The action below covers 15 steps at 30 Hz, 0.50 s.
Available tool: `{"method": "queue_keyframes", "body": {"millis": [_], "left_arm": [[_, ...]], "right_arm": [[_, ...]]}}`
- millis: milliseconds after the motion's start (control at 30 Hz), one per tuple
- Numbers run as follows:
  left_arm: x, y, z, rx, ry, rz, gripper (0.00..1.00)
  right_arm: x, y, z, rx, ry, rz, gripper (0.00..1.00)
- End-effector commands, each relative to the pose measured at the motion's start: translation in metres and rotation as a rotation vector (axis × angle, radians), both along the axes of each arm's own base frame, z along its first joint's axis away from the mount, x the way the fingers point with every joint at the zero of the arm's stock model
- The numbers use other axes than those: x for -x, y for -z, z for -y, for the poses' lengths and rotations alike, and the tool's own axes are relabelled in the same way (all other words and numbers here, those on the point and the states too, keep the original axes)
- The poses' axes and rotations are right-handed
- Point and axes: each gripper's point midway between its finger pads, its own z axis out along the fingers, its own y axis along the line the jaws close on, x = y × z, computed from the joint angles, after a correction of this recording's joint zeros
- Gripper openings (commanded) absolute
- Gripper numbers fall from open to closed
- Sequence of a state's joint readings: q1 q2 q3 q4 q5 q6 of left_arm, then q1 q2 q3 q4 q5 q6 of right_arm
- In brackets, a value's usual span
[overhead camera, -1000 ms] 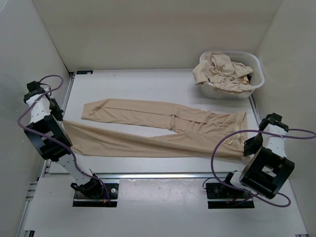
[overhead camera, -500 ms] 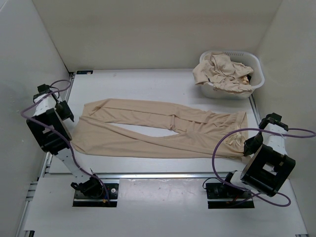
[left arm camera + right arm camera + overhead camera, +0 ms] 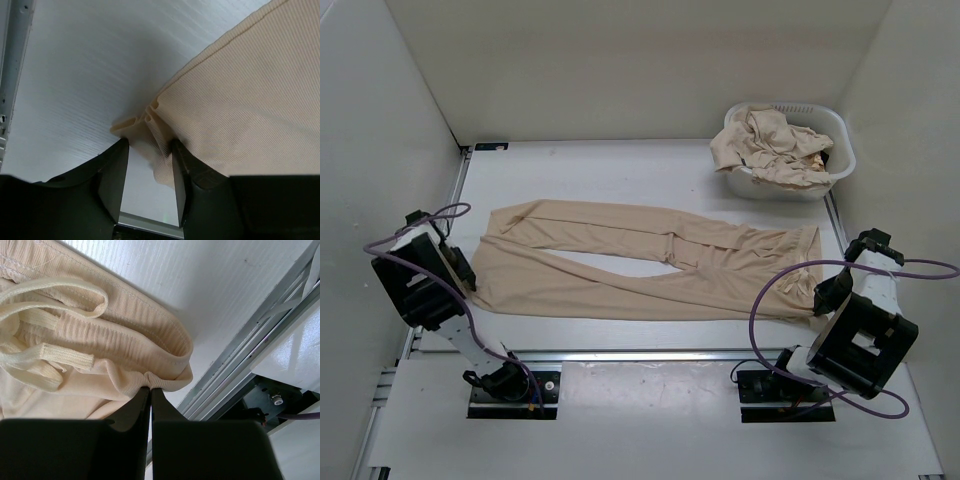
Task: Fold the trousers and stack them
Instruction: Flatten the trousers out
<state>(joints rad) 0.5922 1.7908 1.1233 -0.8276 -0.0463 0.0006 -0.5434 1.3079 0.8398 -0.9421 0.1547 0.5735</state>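
**One pair spread flat, waistband pinched at the right**

One pair of trousers (image 3: 640,265) is laid out flat across the table (image 3: 620,175), with the legs pointing left and the waist to the right. The two legs are parted in a narrow V, the far one lying straighter than the near one.

The left gripper (image 3: 148,145) is lowered at the hem (image 3: 145,117) of the near leg, at the table's left edge. Its jaws are set partly apart. A small puckered fold of the hem is seen between the fingertips, and bare table shows in the gap below it. A firm hold on the cloth is not shown.

The right gripper (image 3: 150,389) is closed tight on the rim of the waistband (image 3: 125,325), at the near right corner of the trousers, close to the table's metal rail. The drawstring (image 3: 45,315) is looped loosely over the cloth just beside the pinch.

More beige cloth is piled in a crumpled heap (image 3: 765,145) in the white basket (image 3: 840,150) at the far right corner, well apart from the spread pair, with some of it draped over the left rim.
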Motion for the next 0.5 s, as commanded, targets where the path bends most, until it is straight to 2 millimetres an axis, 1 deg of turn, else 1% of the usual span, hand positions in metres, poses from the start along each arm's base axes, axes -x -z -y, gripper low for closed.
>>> {"method": "queue_keyframes", "body": {"millis": [0, 100, 133, 167, 200, 233, 267, 300, 333, 367, 433, 467], "left_arm": [[-0.012, 0.004, -0.008, -0.026, -0.001, 0.037, 0.52], [-0.004, 0.021, -0.005, -0.005, -0.002, -0.011, 0.53], [0.000, 0.026, -0.002, 0.007, -0.002, -0.029, 0.42], [0.003, 0.028, 0.000, 0.012, -0.002, -0.037, 0.25], [0.008, 0.032, 0.000, 0.001, -0.003, -0.050, 0.14], [0.011, 0.033, 0.002, 0.006, -0.003, -0.057, 0.14], [0.008, 0.027, 0.000, -0.008, -0.003, -0.037, 0.14], [0.015, 0.026, -0.003, -0.022, -0.017, -0.040, 0.14], [0.017, 0.021, -0.005, -0.031, -0.028, -0.027, 0.14], [0.018, 0.006, -0.016, -0.075, -0.056, 0.008, 0.14], [0.033, -0.004, -0.025, -0.127, -0.093, 0.005, 0.14], [0.039, -0.018, -0.035, -0.173, -0.128, 0.035, 0.14]], "right_arm": [[-0.003, -0.006, 0.005, 0.030, -0.002, 0.027, 0.00], [-0.002, -0.006, 0.007, 0.040, 0.000, 0.020, 0.00], [-0.002, -0.006, 0.007, 0.040, 0.000, 0.020, 0.00], [-0.001, -0.006, 0.009, 0.049, 0.001, 0.015, 0.00], [-0.001, -0.006, 0.009, 0.049, 0.001, 0.015, 0.00], [-0.001, -0.006, 0.008, 0.049, 0.010, 0.016, 0.00], [-0.001, -0.009, 0.008, 0.046, 0.010, 0.012, 0.00], [0.000, -0.012, 0.007, 0.043, 0.010, 0.006, 0.00], [0.000, -0.014, 0.007, 0.033, 0.027, 0.009, 0.00], [0.000, -0.017, 0.005, 0.023, 0.026, 0.010, 0.00], [-0.002, -0.029, 0.002, 0.013, 0.024, 0.032, 0.00], [-0.001, -0.032, 0.002, 0.011, 0.024, 0.029, 0.00]]}}
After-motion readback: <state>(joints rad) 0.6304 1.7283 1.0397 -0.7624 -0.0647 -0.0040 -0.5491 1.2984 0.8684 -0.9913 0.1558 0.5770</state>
